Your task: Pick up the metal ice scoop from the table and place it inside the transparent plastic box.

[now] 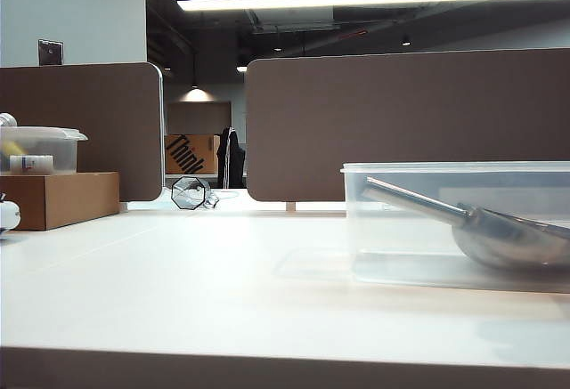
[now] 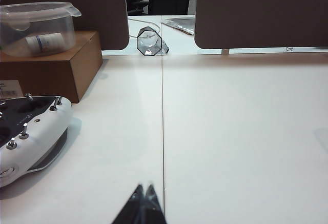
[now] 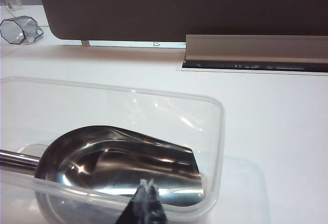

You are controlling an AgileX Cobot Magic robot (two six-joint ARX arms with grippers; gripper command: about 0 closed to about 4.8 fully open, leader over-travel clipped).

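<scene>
With the metal ice scoop (image 3: 123, 165) already laid inside the transparent plastic box (image 3: 218, 131) on the counter (image 1: 178, 291), the box could be nudged if the right end effector (image 3: 147, 184), pinched closed and seemingly empty just above its rim, is lowered, while the left end effector (image 2: 143, 188), likewise closed on nothing, is kept over bare counter.

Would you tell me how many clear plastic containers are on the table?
2: the transparent plastic box on the right, holding the metal ice scoop, and a smaller lidded container on the cardboard box at left. Others may be hidden.
</scene>
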